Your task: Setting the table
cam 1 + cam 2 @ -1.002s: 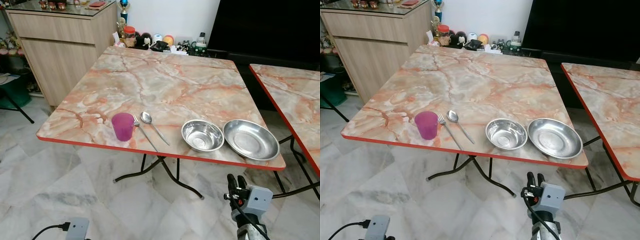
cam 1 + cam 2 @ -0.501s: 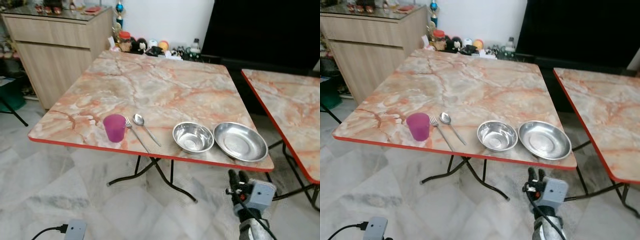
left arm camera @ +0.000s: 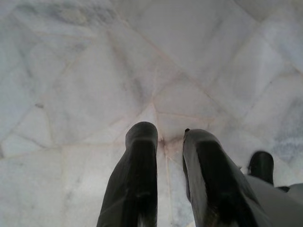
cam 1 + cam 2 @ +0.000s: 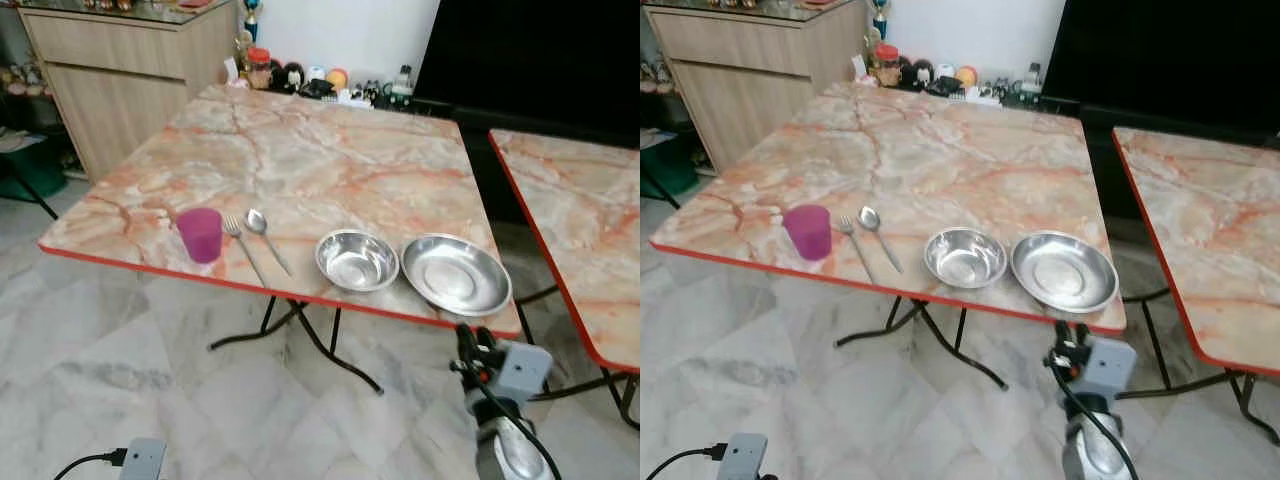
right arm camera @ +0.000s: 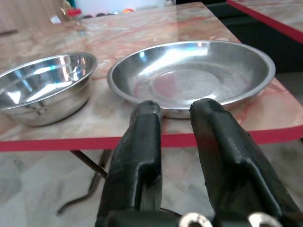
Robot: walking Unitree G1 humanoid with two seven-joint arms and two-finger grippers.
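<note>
On the marble-patterned table (image 4: 300,150), along its near edge, stand a purple cup (image 4: 200,234), a fork (image 4: 243,250), a spoon (image 4: 268,238), a steel bowl (image 4: 357,259) and a shallow steel plate (image 4: 456,273). My right gripper (image 4: 467,345) is raised just above the level of the table's red edge, in front of the plate (image 5: 189,78). Its fingers (image 5: 142,142) lie close together with nothing between them. The bowl (image 5: 42,87) sits beside the plate. My left gripper (image 3: 163,135) hangs low over the floor tiles, fingers close together and empty.
A second marble table (image 4: 580,220) stands to the right across a narrow gap. A wooden cabinet (image 4: 120,70) is at the back left, a black screen (image 4: 540,50) behind. Small items (image 4: 320,85) crowd the table's far edge. Black folding legs (image 4: 300,335) spread underneath.
The camera has shifted, so the table now sits further left in the picture. The tableware has not moved. My right gripper is still raised near the table edge by the plate.
</note>
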